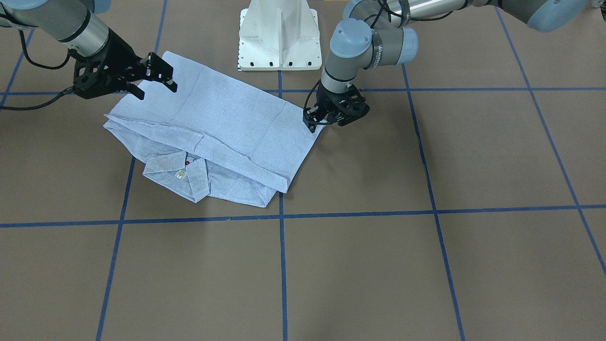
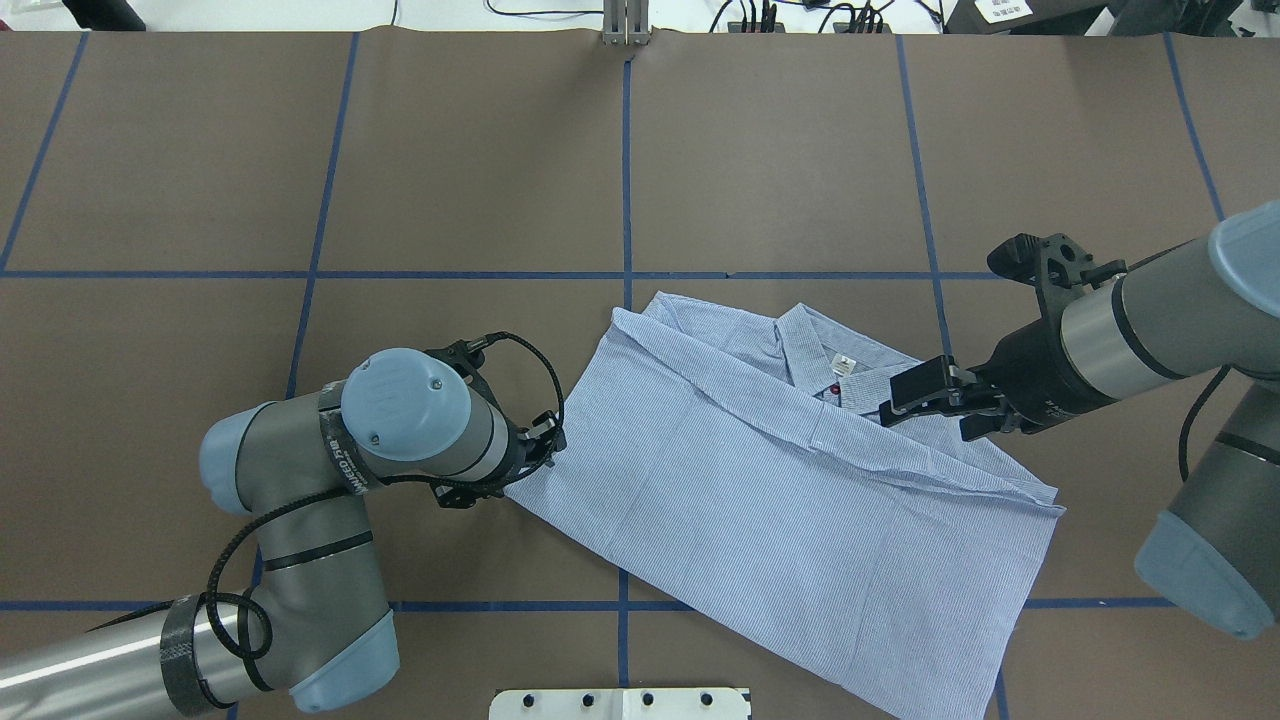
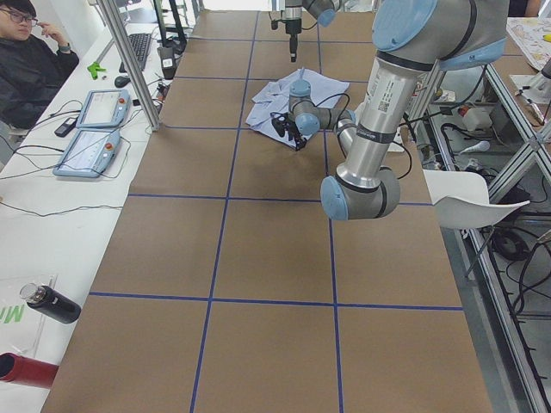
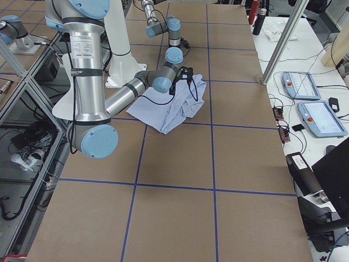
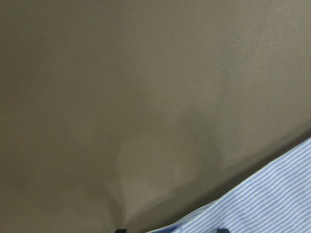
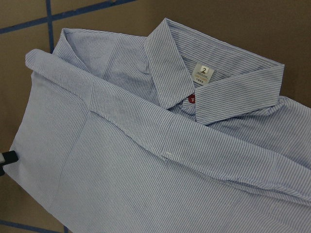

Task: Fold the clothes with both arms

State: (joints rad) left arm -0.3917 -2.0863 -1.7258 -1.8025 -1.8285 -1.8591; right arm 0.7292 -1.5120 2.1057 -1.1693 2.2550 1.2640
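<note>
The light-blue striped shirt lies folded on the brown table. Its collar and white neck label show at the far side from the robot, with a red button just below. My left gripper sits low at the shirt's left corner. In the left wrist view its two fingertips stand apart at the bottom edge, with the shirt's hem between them. My right gripper hovers open well above the shirt's right side near the collar, holding nothing.
The white pedestal base stands just behind the shirt. Blue tape lines grid the table. A person sits at a side bench with teach pendants, and bottles lie nearer the camera.
</note>
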